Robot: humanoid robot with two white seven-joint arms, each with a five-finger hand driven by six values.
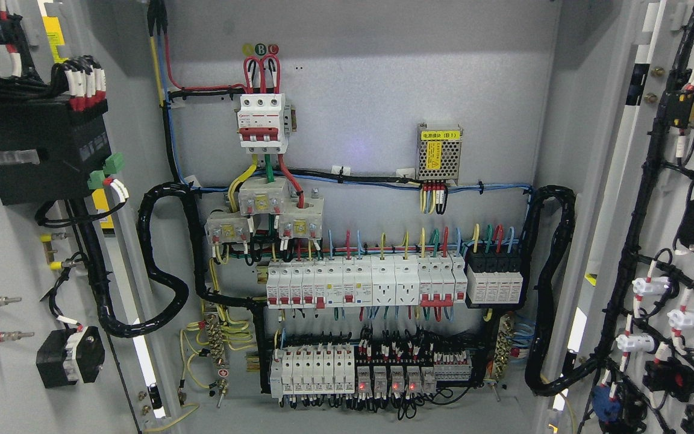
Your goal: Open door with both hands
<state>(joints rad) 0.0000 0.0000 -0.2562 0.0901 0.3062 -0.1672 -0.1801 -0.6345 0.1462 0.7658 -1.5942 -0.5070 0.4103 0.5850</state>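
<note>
With both doors (pixel 3 241) swung wide, cabinet interior (pixel 359 181) lies exposed.

Grey cabinet (pixel 383 72), white breakers (pixel 359 283), black conduit (pixel 166 289)

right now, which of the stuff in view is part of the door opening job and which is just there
Part of the job:
- left door, swung open
- right door, swung open

Just there:
- main breaker
- power supply
- breaker row
- relays with red lights
- black cable conduits

No robot hand shows in the head view.
</note>
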